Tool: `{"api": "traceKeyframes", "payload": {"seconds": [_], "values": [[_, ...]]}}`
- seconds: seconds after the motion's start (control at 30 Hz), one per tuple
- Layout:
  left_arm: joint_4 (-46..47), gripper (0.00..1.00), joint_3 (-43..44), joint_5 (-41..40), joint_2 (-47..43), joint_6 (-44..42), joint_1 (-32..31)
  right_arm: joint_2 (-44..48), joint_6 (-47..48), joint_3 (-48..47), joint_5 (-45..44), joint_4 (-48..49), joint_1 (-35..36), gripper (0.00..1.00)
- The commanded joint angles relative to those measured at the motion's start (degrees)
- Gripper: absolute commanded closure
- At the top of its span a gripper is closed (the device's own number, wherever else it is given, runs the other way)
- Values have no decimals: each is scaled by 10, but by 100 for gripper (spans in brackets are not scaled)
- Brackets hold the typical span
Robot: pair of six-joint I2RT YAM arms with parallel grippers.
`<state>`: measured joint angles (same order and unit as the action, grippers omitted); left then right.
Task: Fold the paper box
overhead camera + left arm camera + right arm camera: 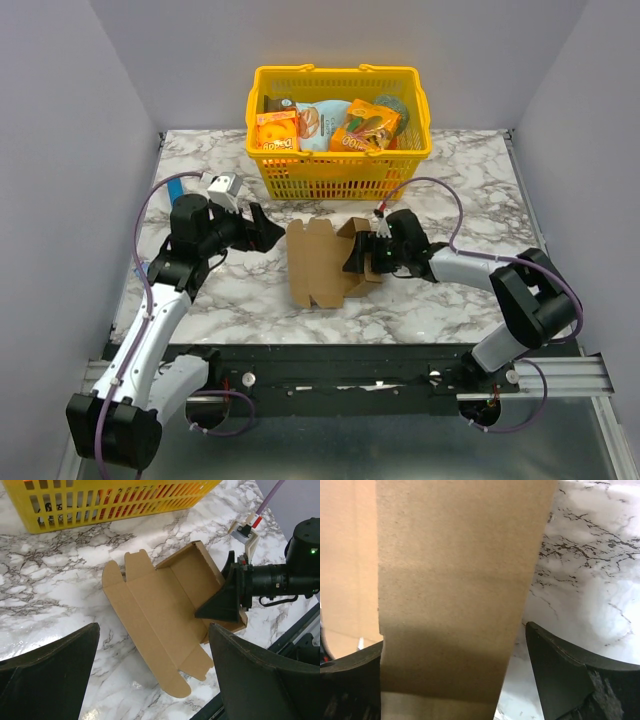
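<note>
White marble with grey veins makes up the counter point(470, 170), and on it we count two hands, one paper box and one basket. Our right hand point(360, 258) reaches in from the right with its fingers spread apart; a raised cardboard flap stands between them, filling the right wrist view. Our left hand point(268, 232) hovers just left of the sheet, fingers wide apart and holding nothing. Between the two hands, at the middle of the counter, lies the paper box point(318, 265). It is plain brown and unprinted, mostly a flat sheet with rounded tabs along its edges, and its right side is lifted into low walls. Behind it, near but apart, stands the yellow basket point(340, 165). Inside we see two orange printed packs point(277, 130) and a pale blue packet point(325, 125) between them.
</note>
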<state>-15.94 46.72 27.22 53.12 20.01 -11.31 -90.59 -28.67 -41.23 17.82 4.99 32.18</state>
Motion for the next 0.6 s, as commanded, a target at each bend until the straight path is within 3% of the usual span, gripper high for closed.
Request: {"api": "traceKeyframes", "payload": {"seconds": [0.0, 0.1, 0.3, 0.37, 0.57], "values": [[-29, 1, -44, -44, -40, 15, 4, 5, -39, 21, -5, 27, -12, 8], [-16, 1, -92, -48, -59, 56, 4, 17, -31, 33, -18, 27, -30, 8], [192, 1, -238, 12, -54, 204, 4, 18, -21, 41, -16, 34, -38, 9], [259, 2, -255, 22, -39, 222, 3, 18, -22, 43, -14, 36, -39, 9], [329, 5, -258, 36, 37, 222, -6, 15, -29, 52, -5, 55, -39, 9]]}}
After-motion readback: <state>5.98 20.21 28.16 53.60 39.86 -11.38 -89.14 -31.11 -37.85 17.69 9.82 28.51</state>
